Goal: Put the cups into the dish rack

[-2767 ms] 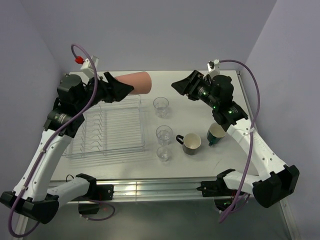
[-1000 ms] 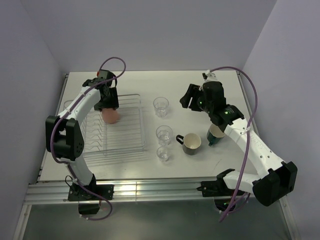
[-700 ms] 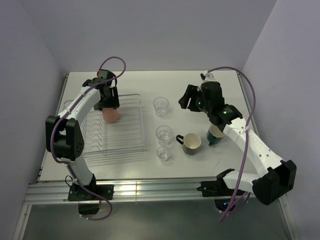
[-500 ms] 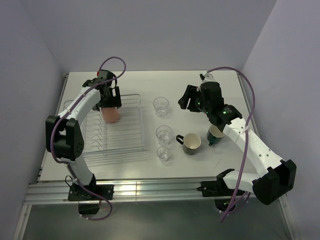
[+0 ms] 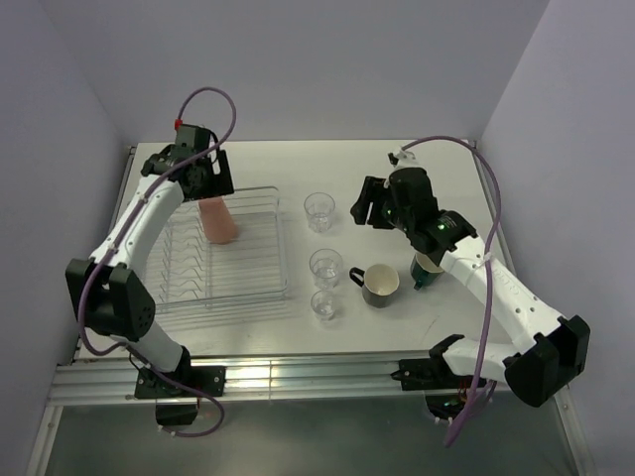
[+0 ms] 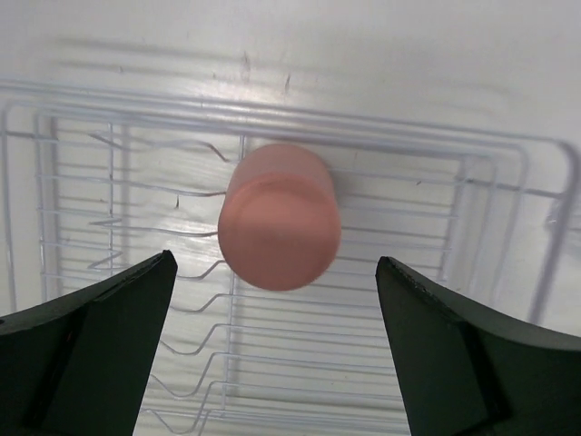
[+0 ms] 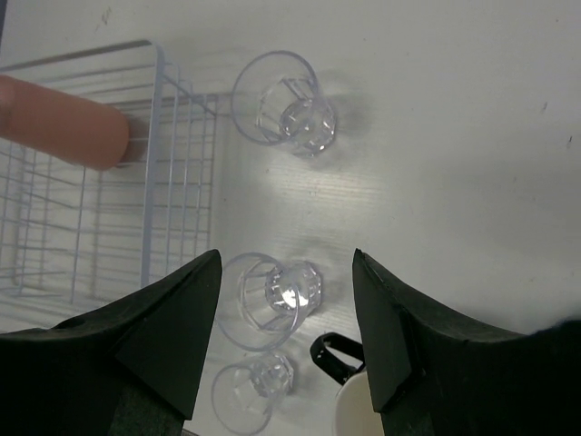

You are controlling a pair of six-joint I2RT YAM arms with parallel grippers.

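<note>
- Left gripper (image 5: 203, 177) has let go and lifted, jaws wide apart
- Salmon cup (image 5: 220, 220) stands upside down at the far end of the dish rack (image 5: 260, 294), one loaded
- Right gripper (image 7: 284, 263) hangs open to the right of the far clear tumbler

My left arm (image 5: 139, 223) and right arm (image 5: 496, 290): white links, black joints, mauve cables (image 5: 205, 91), red tag on the left wrist, dark wedge-shaped fingers (image 6: 91, 336).

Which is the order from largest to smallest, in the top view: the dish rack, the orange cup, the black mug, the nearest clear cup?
1. dish rack
2. orange cup and black mug: they look about alike
3. nearest clear cup
</note>
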